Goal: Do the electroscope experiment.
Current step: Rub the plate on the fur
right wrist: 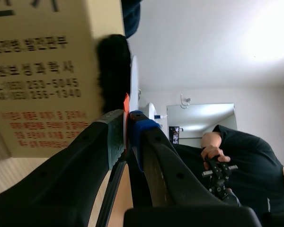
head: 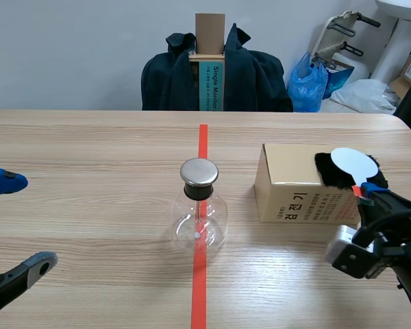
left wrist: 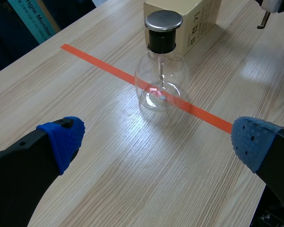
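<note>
Scene view: "검전기" on tan box [head: 291,185]

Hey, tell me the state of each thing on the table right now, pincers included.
Flask: upright, metal cap on.
Box: closed, flat on the table.
Fur: lying on the box.
Paddle: held by its orange handle, disc beside fur.
Left pincer: open, empty.
Right pincer: shut on paddle.

The glossy glass flask [head: 200,219] has a metal cap [head: 198,172]
</note>
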Robot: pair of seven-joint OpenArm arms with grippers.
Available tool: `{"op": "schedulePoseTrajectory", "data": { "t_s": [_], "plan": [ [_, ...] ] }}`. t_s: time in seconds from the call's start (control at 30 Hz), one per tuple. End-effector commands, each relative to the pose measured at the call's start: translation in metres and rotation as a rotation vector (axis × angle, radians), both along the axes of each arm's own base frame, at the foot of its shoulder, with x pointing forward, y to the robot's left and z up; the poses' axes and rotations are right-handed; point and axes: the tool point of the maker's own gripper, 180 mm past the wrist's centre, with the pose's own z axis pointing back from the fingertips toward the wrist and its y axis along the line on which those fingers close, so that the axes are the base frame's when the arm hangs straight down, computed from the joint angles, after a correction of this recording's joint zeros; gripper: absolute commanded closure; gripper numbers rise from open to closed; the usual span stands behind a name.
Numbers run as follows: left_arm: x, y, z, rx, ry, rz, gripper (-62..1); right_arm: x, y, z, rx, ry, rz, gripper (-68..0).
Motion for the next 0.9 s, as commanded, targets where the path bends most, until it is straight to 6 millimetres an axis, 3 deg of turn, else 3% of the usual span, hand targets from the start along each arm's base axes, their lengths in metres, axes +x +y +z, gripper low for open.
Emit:
{"op": "schedulePoseTrajectory", "data": {
  "t_s": [0.0,0.47,0.7,0.87],
  "plan": [
    [0.001,-0.003,0.005,-0.032,-0.009,0.0,-62.3,0.006,-0.003,0.014,-0.02,-0.048,0.007,-0.8],
    [0.001,-0.003,0.005,-0.032,-0.008,0.0,-62.3,0.005,-0.019,0.002,-0.053,-0.007,-0.068,-0.8],
    [0.001,-0.003,0.004,-0.031,-0.007,0.002,-62.3,-0.002,0.011,0.002,-0.046,-0.011,0.096,-0.8],
    [0.001,-0.003,0.004,-0.031,-0.006,0.003,-62.3,0.006,-0.029,0.009,-0.071,-0.05,-0.127,-0.8]
  ]
}}
